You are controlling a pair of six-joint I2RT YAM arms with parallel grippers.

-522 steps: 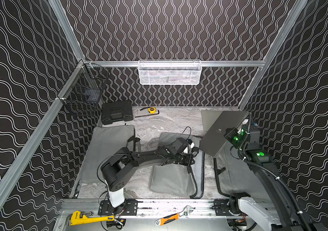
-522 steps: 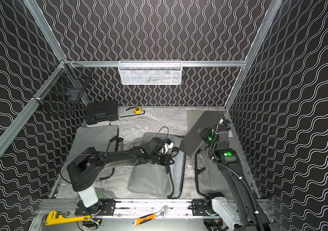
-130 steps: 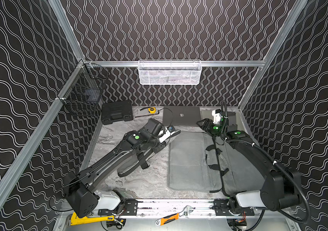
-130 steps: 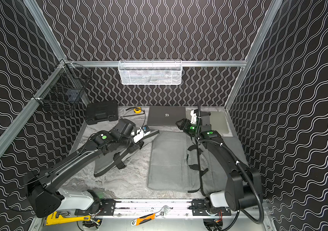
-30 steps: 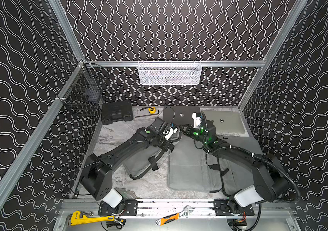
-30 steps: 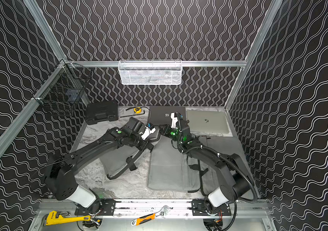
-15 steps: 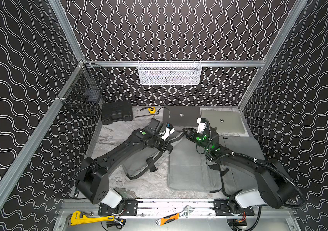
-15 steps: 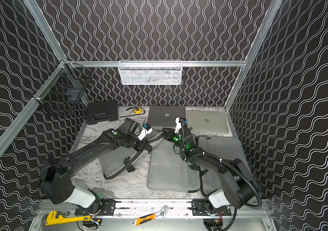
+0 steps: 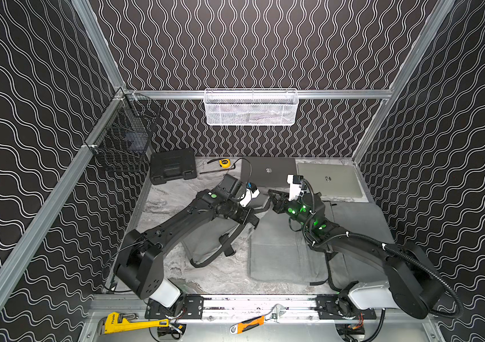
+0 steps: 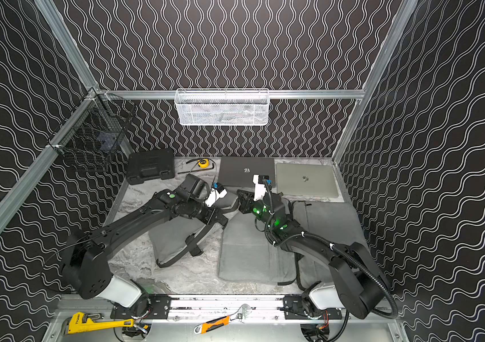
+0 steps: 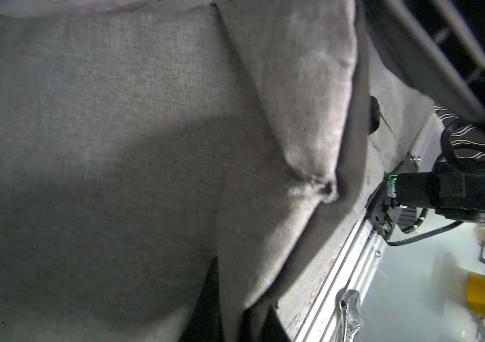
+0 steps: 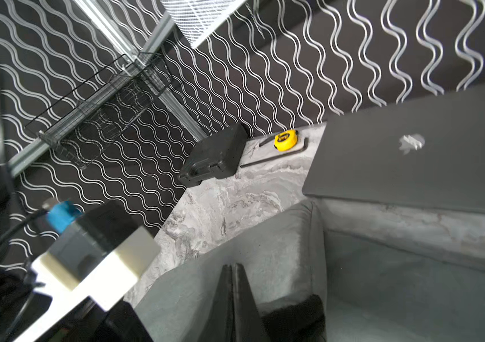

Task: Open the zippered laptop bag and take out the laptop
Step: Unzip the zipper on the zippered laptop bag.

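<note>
A grey zippered laptop bag [image 9: 205, 242] [image 10: 173, 237] lies left of centre, its far end lifted. My left gripper [image 9: 254, 220] [image 10: 223, 220] is shut on that bag's right edge; the left wrist view shows grey fabric [image 11: 117, 118] pinched between the dark fingers [image 11: 202, 296]. My right gripper [image 9: 270, 197] [image 12: 232, 268] is shut with nothing in it, its tips over the bag's raised far corner [image 12: 264, 245]. A dark grey laptop [image 9: 267, 174] [image 12: 412, 160] and a silver laptop [image 9: 328, 182] lie at the back. The inside of the held bag is hidden.
Two more grey bags lie flat, one in the middle [image 9: 276, 251] and one on the right [image 9: 356, 219]. At the back left are a black case [image 9: 173, 165] and a yellow tape measure [image 9: 224, 162]. A black wire basket [image 9: 125, 142] and a white basket [image 9: 250, 106] hang on the walls.
My right gripper has moved left, away from the laptops and toward the held bag's far corner. My left gripper has risen with the bag's edge in it.
</note>
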